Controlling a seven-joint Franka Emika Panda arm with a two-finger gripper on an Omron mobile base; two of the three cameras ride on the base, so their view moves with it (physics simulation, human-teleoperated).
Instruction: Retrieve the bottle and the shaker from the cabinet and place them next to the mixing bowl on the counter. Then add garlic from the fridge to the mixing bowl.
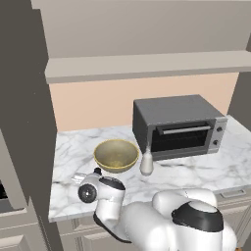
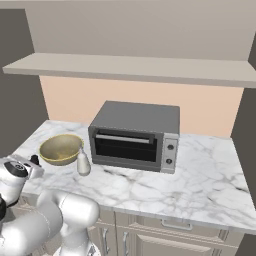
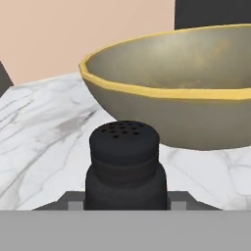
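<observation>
— Where is the shaker [image 3: 124, 166]?
— Right in the pincer [image 3: 125, 205]. The two tips press on its sides, down low, so the pincer is closed on the shaker.
— Which way does it point?
— It stands straight up. Its long side runs up and down, and the top with the little holes faces up. It is black.
— What is past the pincer?
— The bowl [image 3: 181, 93], just behind the shaker and very near. I cannot tell if they touch. The bowl sits flat with its open side up.
— And the bottle [image 1: 146, 163]?
— It stands up too, thin neck to the top. It is on the far side of the bowl from the pincer, just beside the bowl's rim and in front of the toaster oven [image 1: 177, 125].
— How is the arm [image 1: 147, 220] bent?
— It reaches low and to the left, close over the front of the tabletop [image 1: 206, 169]. The hand lies nearly flat and looks sideways at the bowl.
— What is up high?
— A long plain shelf [image 2: 135, 67] of the cabinet.
</observation>
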